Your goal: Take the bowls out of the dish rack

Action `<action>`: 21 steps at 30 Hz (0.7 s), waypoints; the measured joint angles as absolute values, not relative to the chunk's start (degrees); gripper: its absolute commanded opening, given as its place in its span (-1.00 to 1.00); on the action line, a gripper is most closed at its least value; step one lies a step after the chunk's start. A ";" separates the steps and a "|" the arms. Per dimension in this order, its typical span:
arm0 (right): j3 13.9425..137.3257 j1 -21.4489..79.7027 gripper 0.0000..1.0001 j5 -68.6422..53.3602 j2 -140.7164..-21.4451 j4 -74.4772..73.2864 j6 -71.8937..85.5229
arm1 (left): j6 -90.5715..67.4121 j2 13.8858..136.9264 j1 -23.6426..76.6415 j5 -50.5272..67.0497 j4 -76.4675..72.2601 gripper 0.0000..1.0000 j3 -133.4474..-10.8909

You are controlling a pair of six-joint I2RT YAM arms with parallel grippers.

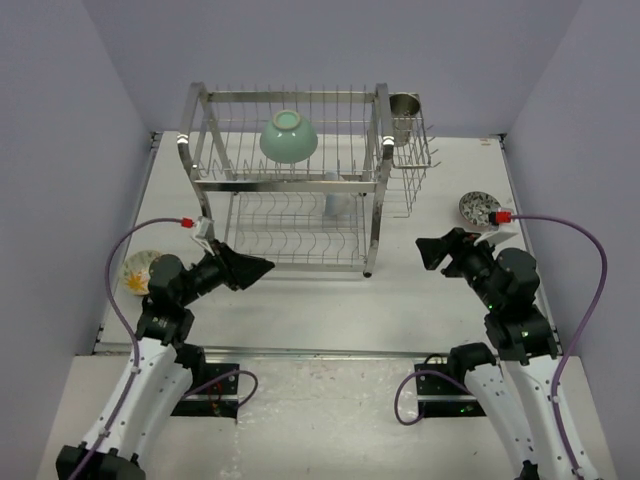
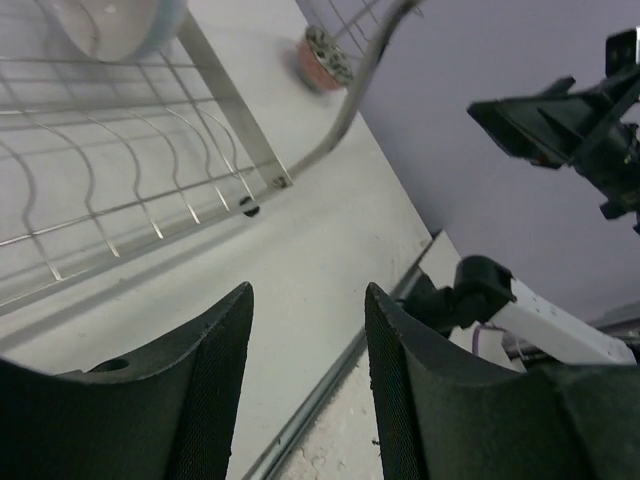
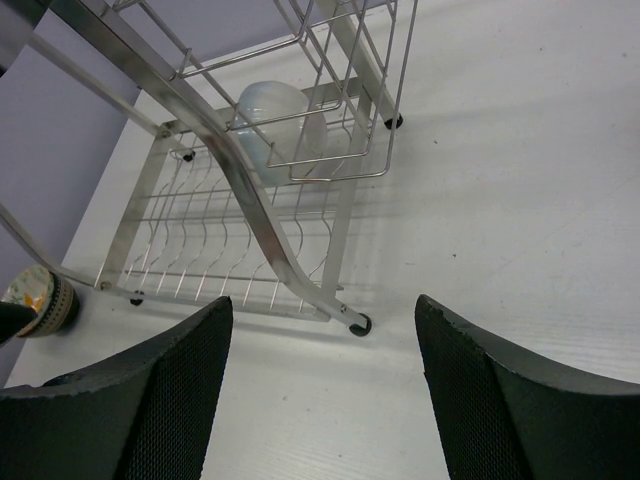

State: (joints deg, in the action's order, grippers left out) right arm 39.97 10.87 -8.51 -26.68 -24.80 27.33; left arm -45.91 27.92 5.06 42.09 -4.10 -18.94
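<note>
The steel-wire dish rack (image 1: 285, 180) stands at the back middle of the table. A mint-green bowl (image 1: 289, 135) lies upside down on its upper tier. A pale bowl (image 1: 337, 205) sits on the lower tier, also seen as the pale bowl (image 3: 270, 112) and the pale bowl (image 2: 120, 20). A flowered bowl (image 1: 140, 268) rests on the table at the left, and a patterned bowl (image 1: 479, 208) at the right. My left gripper (image 1: 255, 267) (image 2: 308, 292) hovers open and empty before the rack's front left. My right gripper (image 1: 430, 250) (image 3: 325, 303) is open and empty near the rack's front right foot (image 3: 358, 325).
A steel cup (image 1: 404, 105) stands in the wire side basket (image 1: 412, 150) on the rack's right. Purple walls close in the table on three sides. The table's front edge (image 1: 320, 352) runs just ahead of both arm bases.
</note>
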 measured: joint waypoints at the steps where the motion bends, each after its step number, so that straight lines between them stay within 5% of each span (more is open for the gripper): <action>1: 39.97 10.87 0.49 -8.51 -26.68 -24.80 27.33 | -46.04 29.67 8.03 41.76 -5.82 0.00 -18.94; 10: 39.97 10.87 0.49 -8.21 -26.65 -24.84 27.33 | -47.57 52.69 36.16 32.40 -22.11 -0.03 -20.67; 21: 39.97 10.87 0.49 -7.92 -26.55 -24.86 27.33 | -53.69 79.72 39.07 39.62 -45.67 -0.07 -33.85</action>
State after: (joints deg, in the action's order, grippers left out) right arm 39.97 10.87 -7.92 -26.55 -24.86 27.33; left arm -53.69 79.72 39.07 39.62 -45.67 -33.85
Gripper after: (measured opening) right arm 0.742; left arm 0.467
